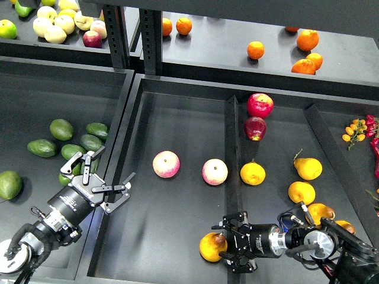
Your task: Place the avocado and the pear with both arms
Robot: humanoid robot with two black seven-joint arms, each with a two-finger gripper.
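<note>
The pear [211,247], golden yellow-orange with a brown patch at its stem, lies at the front of the middle tray [177,118]. My right gripper [224,247] comes in from the right. It is open, its fingers spread on either side of the pear's right half. Several dark green avocados lie in the left tray, among them a long dark avocado [42,148]. My left gripper [111,170] is open and empty over the wall between the left and middle trays. A green fruit [64,178] is partly hidden under it.
Two pink-and-yellow apples [166,164] [215,171] lie mid-tray. A divider [232,148] has red apples [260,105] and yellow pears [308,168] to its right. A paler green fruit [8,184] lies far left. Oranges [256,49] and pale fruit sit on the back shelf.
</note>
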